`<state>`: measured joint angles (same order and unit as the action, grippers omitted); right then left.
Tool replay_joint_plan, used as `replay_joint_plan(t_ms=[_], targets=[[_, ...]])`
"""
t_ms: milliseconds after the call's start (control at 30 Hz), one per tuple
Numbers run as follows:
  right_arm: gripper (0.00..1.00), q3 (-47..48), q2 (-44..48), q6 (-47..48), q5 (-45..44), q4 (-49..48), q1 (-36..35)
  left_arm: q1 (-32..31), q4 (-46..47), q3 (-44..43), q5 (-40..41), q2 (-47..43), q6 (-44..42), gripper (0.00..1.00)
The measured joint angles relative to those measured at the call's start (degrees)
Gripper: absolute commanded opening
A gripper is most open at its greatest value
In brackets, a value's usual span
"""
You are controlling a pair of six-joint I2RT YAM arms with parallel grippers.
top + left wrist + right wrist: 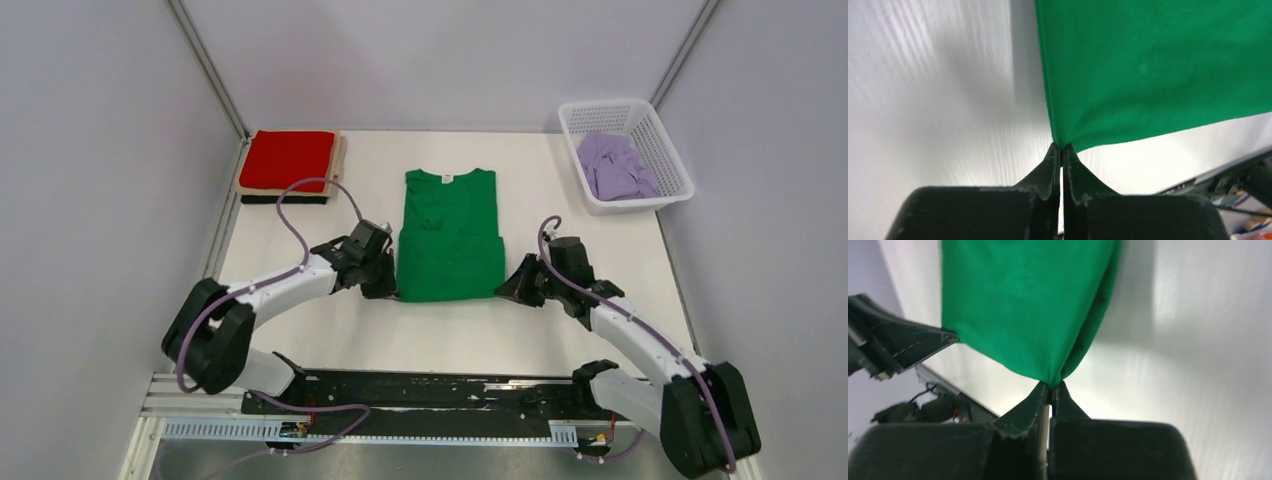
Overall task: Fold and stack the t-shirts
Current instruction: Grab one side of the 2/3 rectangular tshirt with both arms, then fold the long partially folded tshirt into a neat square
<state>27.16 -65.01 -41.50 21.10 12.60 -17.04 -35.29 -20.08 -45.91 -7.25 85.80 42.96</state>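
The green t-shirt point(449, 240) lies mid-table, sides folded in, white neck tag at the far end. My left gripper point(385, 288) is shut on its near left hem corner point(1060, 140). My right gripper point(507, 288) is shut on its near right hem corner point(1050, 377). A folded stack at the far left has the red t-shirt point(287, 158) on top, a beige one point(341, 155) under it and a black one point(285, 200) at the bottom. The lilac t-shirt point(614, 166) lies crumpled in the white basket point(668, 150).
The basket stands at the far right corner. Grey walls close in the table on the left, back and right. A black rail point(430, 392) with both arm bases runs along the near edge. Bare table point(450, 335) lies between the shirt and the rail.
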Motion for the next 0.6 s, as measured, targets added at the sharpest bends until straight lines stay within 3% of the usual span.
replay_joint_plan(t_ms=[300,433,600], targets=[[0.00,0.5,23.8,0.0,5.2,10.2,-9.0,-0.5,-14.3,1.1,-2.8,-27.2,-0.9,0.00],[0.00,2.9,24.4,0.0,5.6,12.0,-9.0,-0.5,-17.5,-1.0,-2.2,-33.0,-0.8,0.00],[0.00,7.7,19.8,0.0,6.3,11.5,-7.2,0.0,-18.8,-5.1,1.9,-31.1,-0.7,0.00]])
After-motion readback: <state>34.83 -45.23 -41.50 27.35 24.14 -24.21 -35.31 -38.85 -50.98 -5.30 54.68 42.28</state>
